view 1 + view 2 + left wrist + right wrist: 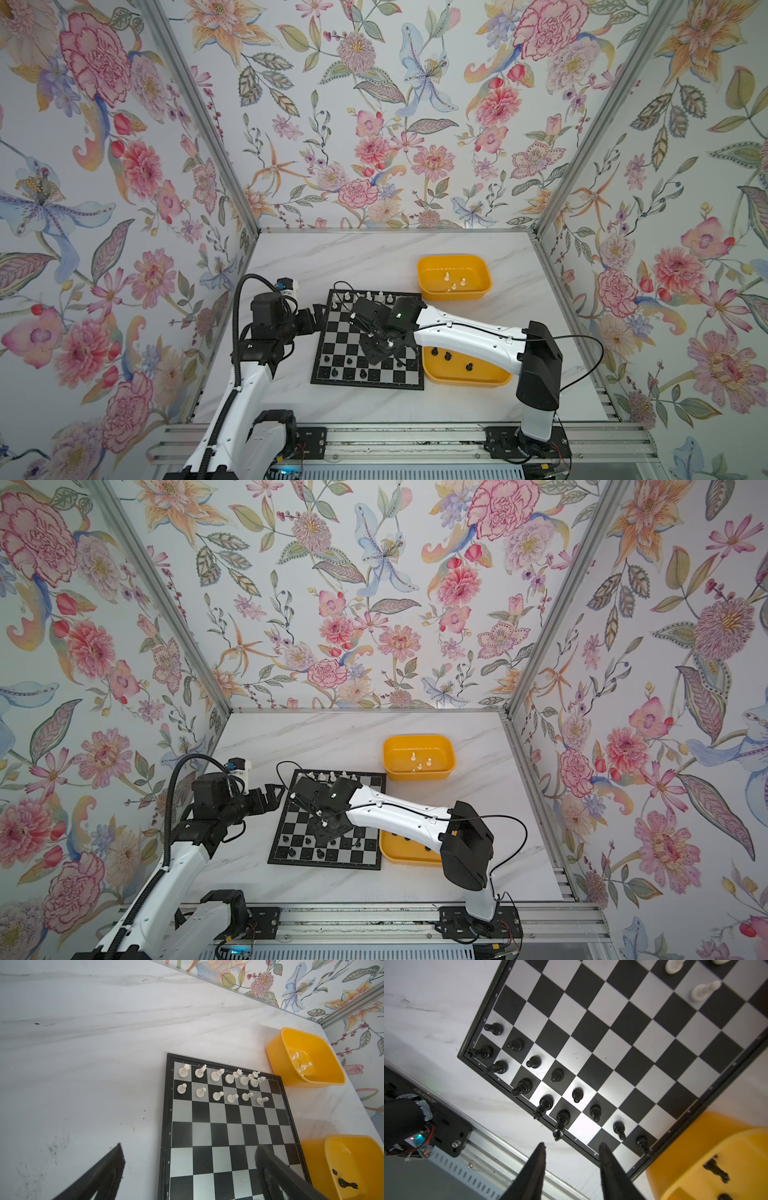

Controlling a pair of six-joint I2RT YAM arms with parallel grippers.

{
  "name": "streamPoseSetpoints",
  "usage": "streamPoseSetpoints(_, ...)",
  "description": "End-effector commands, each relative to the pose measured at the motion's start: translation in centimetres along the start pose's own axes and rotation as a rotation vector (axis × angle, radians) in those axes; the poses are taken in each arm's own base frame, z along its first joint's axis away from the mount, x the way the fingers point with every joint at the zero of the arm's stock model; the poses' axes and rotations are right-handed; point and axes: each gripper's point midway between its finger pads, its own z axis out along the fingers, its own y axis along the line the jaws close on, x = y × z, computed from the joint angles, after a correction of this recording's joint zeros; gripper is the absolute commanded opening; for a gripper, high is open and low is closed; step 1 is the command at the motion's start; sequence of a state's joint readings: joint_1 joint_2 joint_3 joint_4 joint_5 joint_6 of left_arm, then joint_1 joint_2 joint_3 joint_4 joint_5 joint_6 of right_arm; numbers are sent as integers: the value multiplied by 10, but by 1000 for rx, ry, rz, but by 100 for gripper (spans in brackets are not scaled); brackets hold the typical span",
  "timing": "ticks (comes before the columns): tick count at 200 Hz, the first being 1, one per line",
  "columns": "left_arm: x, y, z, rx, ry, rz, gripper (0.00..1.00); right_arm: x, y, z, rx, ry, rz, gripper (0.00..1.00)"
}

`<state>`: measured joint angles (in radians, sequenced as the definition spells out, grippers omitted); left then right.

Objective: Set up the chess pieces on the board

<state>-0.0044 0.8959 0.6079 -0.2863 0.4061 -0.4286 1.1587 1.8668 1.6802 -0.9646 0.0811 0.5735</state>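
Black-and-silver flat square chessboard [218, 1126] lies mid-table. Tiny white plastic chessmen [217, 1075] stand in its far two rows, tiny black plastic chessmen [527, 1084] in its near two. Left gripper [188, 1146]: fingers wide, empty. Right gripper [572, 1145]: fingers part-spread, empty, near the black rows.

A white bench [374, 257] with faint grey marble veining carries three things that lie directly on it. A square black-and-silver board [340, 332] lies flat around the middle, a little toward the left, turned slightly askew to the bench edges. A far yellow tub [455, 294], a rounded rectangle, sits upright just beyond the board's far right corner, with a narrow strip of bench showing between them. A near yellow tub [469, 381] sits close against the board's right edge; whether they touch cannot be told. In the left wrist view, small dark scuff marks [54, 1147] speckle the bare surface beside the board.
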Motion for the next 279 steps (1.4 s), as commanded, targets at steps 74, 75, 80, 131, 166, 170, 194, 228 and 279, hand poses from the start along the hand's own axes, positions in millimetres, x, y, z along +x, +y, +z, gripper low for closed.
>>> streamPoseSetpoints(74, 3, -86, 11, 278, -36, 33, 99, 72, -167, -11, 225, 75, 242, 35)
streamPoseSetpoints(75, 4, -88, 11, 282, -33, 37, 99, 72, -168, -11, 224, 75, 244, 35)
streamPoseSetpoints(80, 6, -97, 12, 306, -25, 57, 99, 75, -173, -9, 226, 77, 253, 35)
streamPoseSetpoints(131, 31, -163, 15, 464, 58, 216, 99, 96, -197, 12, 210, 102, 307, 30)
streamPoseSetpoints(166, 35, -176, 15, 488, 71, 251, 98, 100, -197, 20, 186, 113, 305, 29)
streamPoseSetpoints(170, 35, -177, 15, 489, 72, 253, 99, 100, -197, 21, 186, 116, 301, 29)
streamPoseSetpoints(194, 37, -183, 15, 503, 81, 264, 99, 103, -196, 27, 173, 129, 296, 29)
streamPoseSetpoints(228, 39, -186, 17, 500, 88, 270, 99, 102, -194, 35, 151, 136, 291, 29)
streamPoseSetpoints(279, 41, -181, 19, 474, 96, 278, 99, 82, -184, 36, 106, 104, 273, 29)
